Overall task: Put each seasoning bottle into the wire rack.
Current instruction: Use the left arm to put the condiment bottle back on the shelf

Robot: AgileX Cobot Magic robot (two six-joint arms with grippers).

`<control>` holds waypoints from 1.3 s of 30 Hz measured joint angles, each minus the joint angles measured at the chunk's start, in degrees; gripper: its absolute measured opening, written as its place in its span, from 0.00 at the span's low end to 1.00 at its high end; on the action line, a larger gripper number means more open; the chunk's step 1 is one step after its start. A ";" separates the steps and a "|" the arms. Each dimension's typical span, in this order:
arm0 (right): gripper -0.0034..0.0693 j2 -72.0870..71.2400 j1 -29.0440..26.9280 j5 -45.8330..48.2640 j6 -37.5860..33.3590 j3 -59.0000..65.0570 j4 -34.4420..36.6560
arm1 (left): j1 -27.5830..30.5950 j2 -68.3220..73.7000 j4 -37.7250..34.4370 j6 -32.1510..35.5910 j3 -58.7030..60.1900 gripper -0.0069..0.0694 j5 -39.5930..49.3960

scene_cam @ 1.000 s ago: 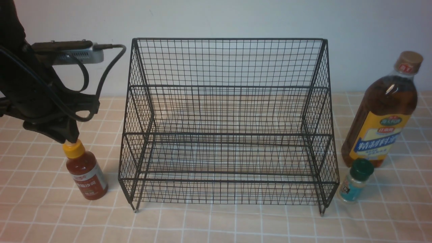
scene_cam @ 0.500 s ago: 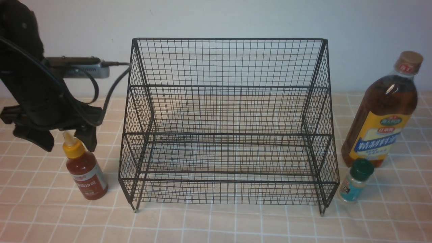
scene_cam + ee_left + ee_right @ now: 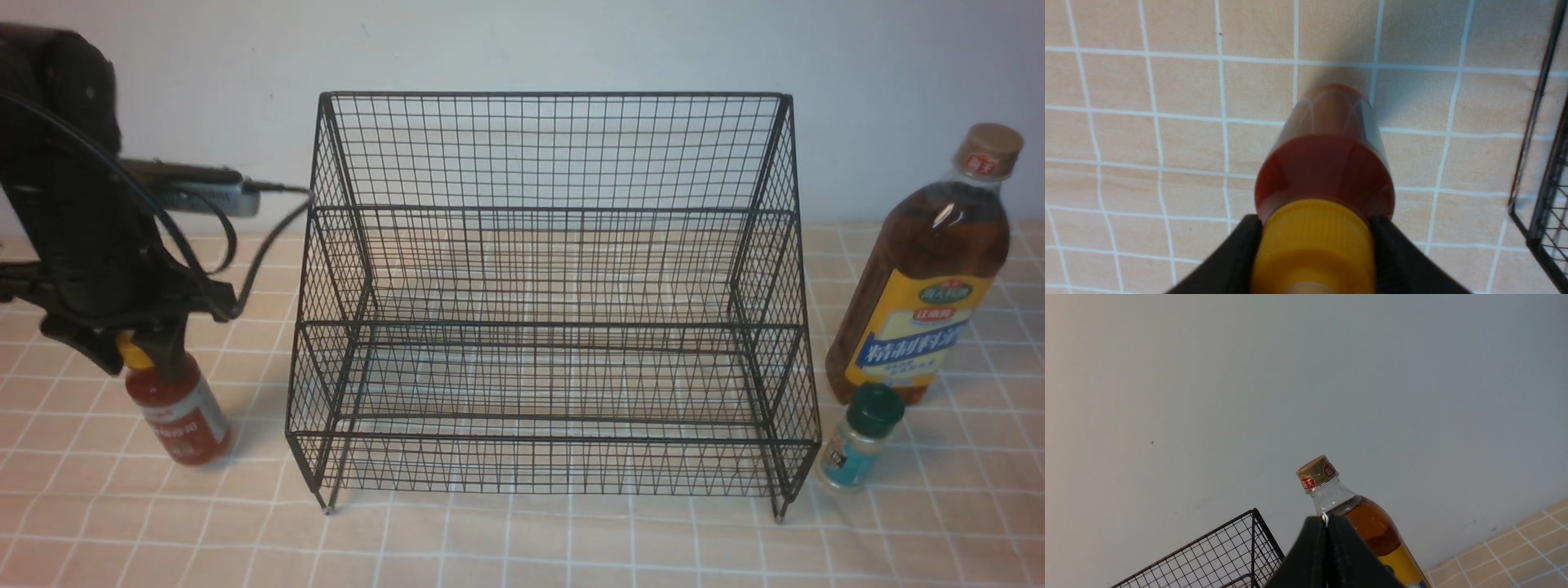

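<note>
The small red sauce bottle (image 3: 181, 415) with its yellow cap stands tilted on the cloth, left of the black wire rack (image 3: 555, 210). My left gripper (image 3: 135, 353) is shut on the cap; in the left wrist view both black fingers press the cap's sides (image 3: 1314, 223) above the red body (image 3: 1327, 167). The tall amber bottle (image 3: 922, 278) and the tiny green-capped shaker (image 3: 861, 437) stand right of the rack. My right gripper (image 3: 1326, 523) is shut and empty, out of the front view, with the amber bottle (image 3: 1372, 528) behind its tips.
A peach checked cloth (image 3: 522, 539) covers the table. A pale wall rises just behind the rack. The rack's corner shows in the left wrist view (image 3: 1539, 196) and its top rim in the right wrist view (image 3: 1224, 547). A cable (image 3: 261, 237) loops off the left wrist.
My left gripper came down over the red bottle's cap and closed on it. The bottle shifted left and tilted. The rack and the other bottles have not moved.
</note>
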 joint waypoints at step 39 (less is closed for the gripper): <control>0.03 9.72 0.00 38.38 -5.52 -26.91 -8.89 | -29.52 -2.68 5.05 -17.39 -2.81 0.47 2.18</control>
